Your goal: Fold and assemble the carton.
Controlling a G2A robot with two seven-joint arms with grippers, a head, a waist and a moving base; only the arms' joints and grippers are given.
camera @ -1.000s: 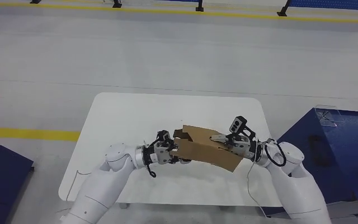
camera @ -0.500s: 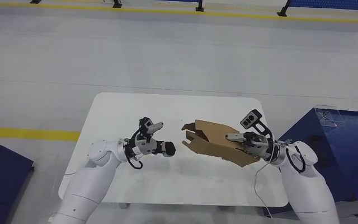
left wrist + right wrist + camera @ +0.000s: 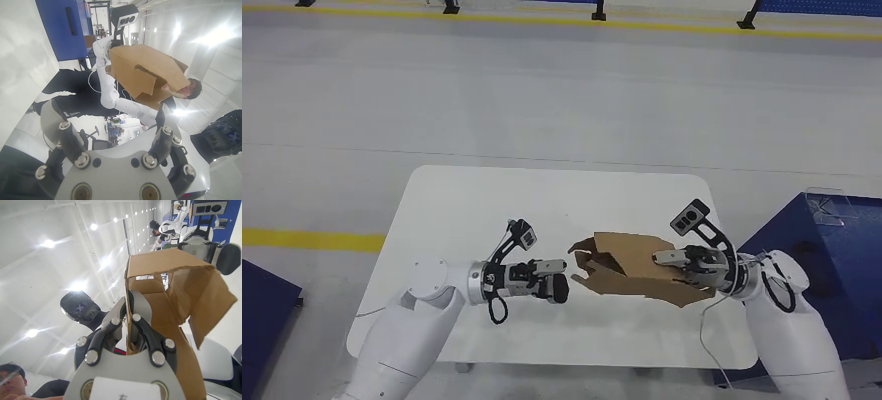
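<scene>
A brown cardboard carton (image 3: 627, 262), partly unfolded with loose flaps, hangs well above the right half of the white table (image 3: 532, 200). My right gripper (image 3: 679, 258) is shut on the carton's upper panel, at its right end; in the right wrist view its fingers (image 3: 127, 302) pinch the cardboard edge of the carton (image 3: 170, 309). My left gripper (image 3: 562, 280) stands open a short way left of the carton's flapped end, not touching it. In the left wrist view its gripper (image 3: 107, 115) is empty, fingers wide apart, with the carton (image 3: 143, 72) ahead of it.
A blue cabinet (image 3: 827, 245) stands close to the table's right side, near my right arm. Another blue object (image 3: 264, 300) sits off the table's left. The table's far and left parts are bare.
The left gripper let go of the carton, drew back left, then came back close to its flapped end. The right arm shifted the carton rightward and levelled it.
</scene>
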